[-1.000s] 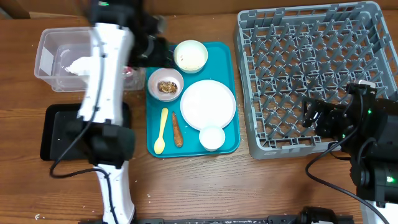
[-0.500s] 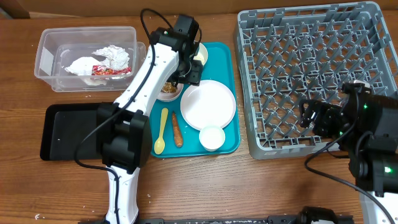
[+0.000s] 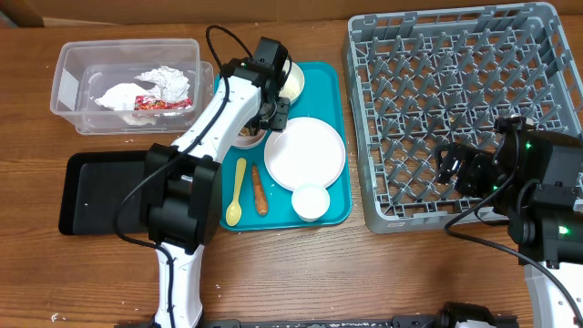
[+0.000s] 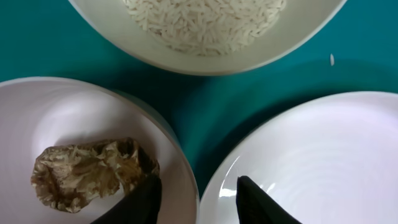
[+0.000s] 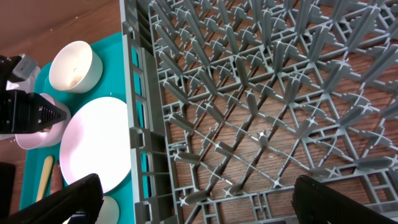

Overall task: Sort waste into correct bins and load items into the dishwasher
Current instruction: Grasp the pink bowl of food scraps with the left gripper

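Currently left hand (image 4: 198, 202) sits low over the teal tray (image 3: 330, 91), fingers apart, nothing gripped. It straddles the 3 o'clock rim of the pink bowl (image 4: 56, 112): one finger is inside by the brown clump (image 4: 93, 171), the other over the white plate (image 4: 323, 155). Rice bowl (image 4: 205, 25) is at 12 o'clock of the hand. Right hand (image 5: 196, 183) is spread wide, holding nothing, over the 6 o'clock part of the dish rack (image 3: 455, 55). Clear tub (image 3: 68, 82), at 10 o'clock on the counter, holds napkins and the wrapper.

Risks: closing here probably pinches only the thin rim. The bowl could then slip or tip, dumping the clump onto the tray. The outer finger may also scrape or shove the plate.
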You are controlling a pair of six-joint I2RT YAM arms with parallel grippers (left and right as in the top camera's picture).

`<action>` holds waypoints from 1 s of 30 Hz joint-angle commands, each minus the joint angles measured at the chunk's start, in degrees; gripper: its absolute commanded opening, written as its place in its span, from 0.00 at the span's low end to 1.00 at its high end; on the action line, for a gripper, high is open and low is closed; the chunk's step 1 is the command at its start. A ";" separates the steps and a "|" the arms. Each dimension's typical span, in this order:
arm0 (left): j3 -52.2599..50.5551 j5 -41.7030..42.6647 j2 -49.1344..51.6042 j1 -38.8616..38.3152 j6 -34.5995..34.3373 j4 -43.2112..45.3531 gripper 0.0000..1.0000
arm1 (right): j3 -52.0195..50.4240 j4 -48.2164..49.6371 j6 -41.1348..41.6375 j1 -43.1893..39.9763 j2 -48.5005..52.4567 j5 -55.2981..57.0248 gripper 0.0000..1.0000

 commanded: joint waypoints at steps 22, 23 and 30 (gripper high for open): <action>-3.58 -1.07 -0.79 0.28 -1.07 2.78 0.04 | 1.60 -0.52 -0.02 -0.17 -0.24 -0.11 1.00; -3.15 -1.07 -0.92 0.31 -1.05 1.90 0.04 | 1.60 -0.52 -0.02 -0.17 -0.24 -0.11 1.00; 5.77 -1.05 -2.82 0.28 -1.05 -11.08 0.04 | 1.60 -0.46 -0.02 -0.17 -0.24 -0.09 1.00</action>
